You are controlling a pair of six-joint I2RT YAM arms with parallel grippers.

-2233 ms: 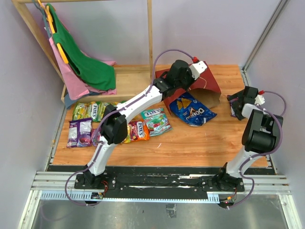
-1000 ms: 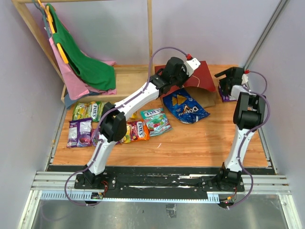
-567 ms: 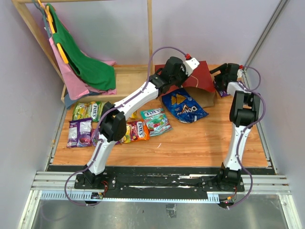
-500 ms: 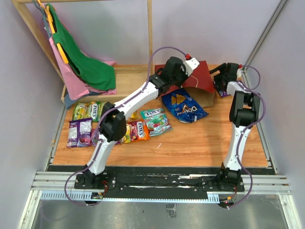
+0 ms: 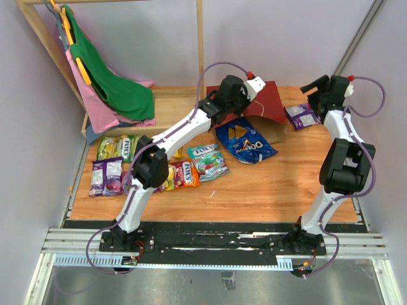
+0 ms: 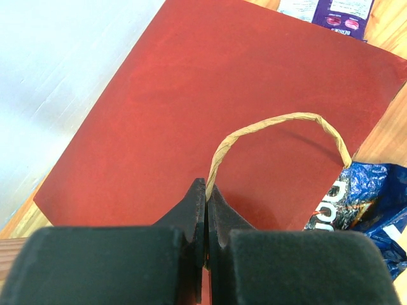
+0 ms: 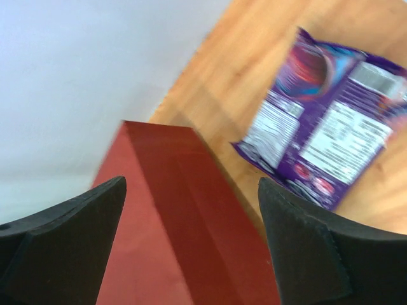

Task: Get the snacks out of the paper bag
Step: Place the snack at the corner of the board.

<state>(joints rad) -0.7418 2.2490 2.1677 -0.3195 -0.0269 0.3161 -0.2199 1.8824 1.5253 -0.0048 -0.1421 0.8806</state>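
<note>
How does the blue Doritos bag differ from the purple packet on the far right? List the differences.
Size: the Doritos bag is clearly larger than the purple packet. Colour: the Doritos bag is blue; the purple packet is purple with white print. Place: the Doritos bag lies at the paper bag's open near end; the purple packet lies off its right side. Both are glossy and lie flat on the wooden table.

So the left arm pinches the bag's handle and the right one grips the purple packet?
Not quite. The left gripper does pinch the handle of the bag, but the right gripper is open and empty; the purple packet lies loose on the table, as the right wrist view shows.
</note>
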